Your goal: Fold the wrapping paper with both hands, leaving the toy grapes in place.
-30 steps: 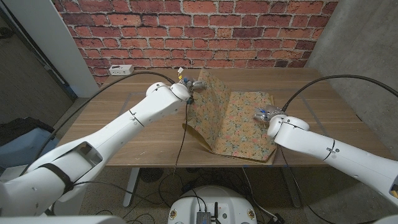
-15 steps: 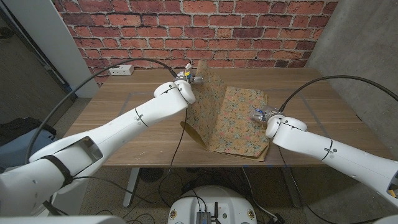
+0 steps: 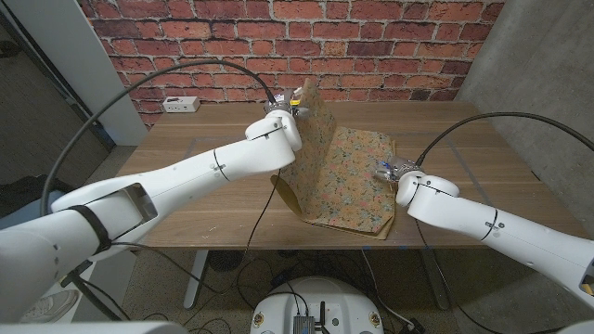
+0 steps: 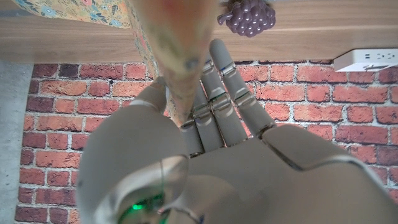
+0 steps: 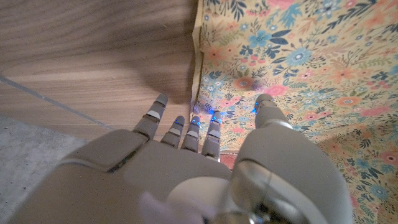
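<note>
The floral wrapping paper lies on the wooden table with its left half raised, the brown back facing left. My left hand pinches that raised edge between thumb and fingers; the left wrist view shows the hand on the paper. The purple toy grapes sit on the table just beyond those fingers. My right hand is at the paper's right edge. In the right wrist view its spread fingers touch the paper at that edge, and the thumb is on the floral side.
A white power strip lies at the table's far left, also seen in the left wrist view. A red brick wall stands behind the table. Black cables arc over both arms. Bare wood stretches left of the paper and right of my right hand.
My left hand has carried the paper's left edge higher, so the raised half stands steeper. The right hand has stayed at the right edge.
</note>
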